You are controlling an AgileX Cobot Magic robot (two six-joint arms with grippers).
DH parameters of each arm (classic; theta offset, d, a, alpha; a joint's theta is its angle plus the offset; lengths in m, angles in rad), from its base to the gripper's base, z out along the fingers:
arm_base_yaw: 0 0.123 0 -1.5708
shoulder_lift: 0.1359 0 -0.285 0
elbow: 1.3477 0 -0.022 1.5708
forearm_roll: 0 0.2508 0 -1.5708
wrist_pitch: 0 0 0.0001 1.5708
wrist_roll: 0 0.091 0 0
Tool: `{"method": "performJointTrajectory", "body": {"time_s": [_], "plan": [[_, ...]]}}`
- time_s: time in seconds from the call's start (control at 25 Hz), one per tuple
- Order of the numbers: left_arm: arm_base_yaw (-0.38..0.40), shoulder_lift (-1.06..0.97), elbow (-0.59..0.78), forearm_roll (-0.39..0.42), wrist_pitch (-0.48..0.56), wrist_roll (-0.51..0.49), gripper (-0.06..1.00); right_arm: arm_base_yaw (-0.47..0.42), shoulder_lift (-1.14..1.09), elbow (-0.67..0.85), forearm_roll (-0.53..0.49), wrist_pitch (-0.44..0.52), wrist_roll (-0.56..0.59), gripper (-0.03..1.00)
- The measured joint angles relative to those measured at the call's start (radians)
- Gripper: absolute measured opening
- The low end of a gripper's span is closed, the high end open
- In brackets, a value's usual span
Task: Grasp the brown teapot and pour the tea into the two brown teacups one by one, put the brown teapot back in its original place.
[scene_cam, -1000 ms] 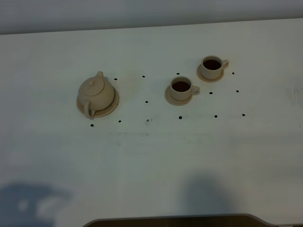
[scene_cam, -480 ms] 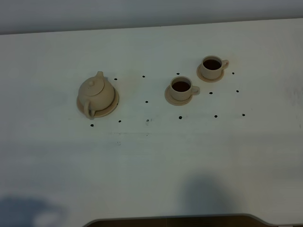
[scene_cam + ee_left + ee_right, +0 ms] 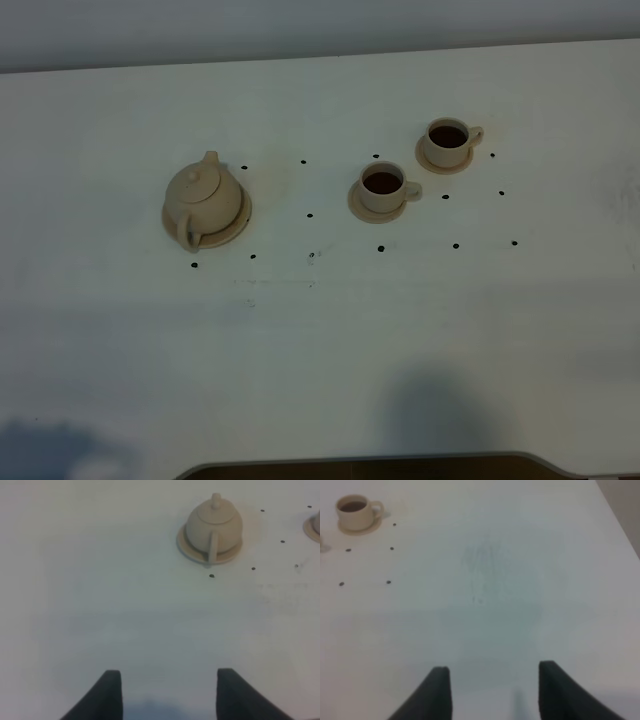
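The brown teapot (image 3: 203, 197), pale tan, round-bodied glazed ceramic with knobbed lid and loop handle, sits on its wide saucer (image 3: 236, 224) at centre left of the overhead frame. Right of it, two teacups (image 3: 383, 187) (image 3: 447, 142) hold dark tea. The left gripper (image 3: 169, 692) and the right gripper (image 3: 494, 690) both gape wide, empty.

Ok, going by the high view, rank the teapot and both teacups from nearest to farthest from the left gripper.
The left gripper sits off the near-left edge.
1. Brown teapot, left, on its saucer.
2. Nearer teacup, centre-right.
3. Farther teacup, far right.
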Motion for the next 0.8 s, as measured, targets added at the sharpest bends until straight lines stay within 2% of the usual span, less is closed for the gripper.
{"method": "performJointTrajectory", "body": {"time_s": [0.24,0.8], "plan": [[0.070,0.000,0.000,0.000,0.000,0.000,0.45,0.000,0.000,0.000,0.000,0.000,0.000,0.40],[0.073,0.000,0.000,0.000,0.000,0.000,0.45,0.000,0.000,0.000,0.000,0.000,0.000,0.40]]}}
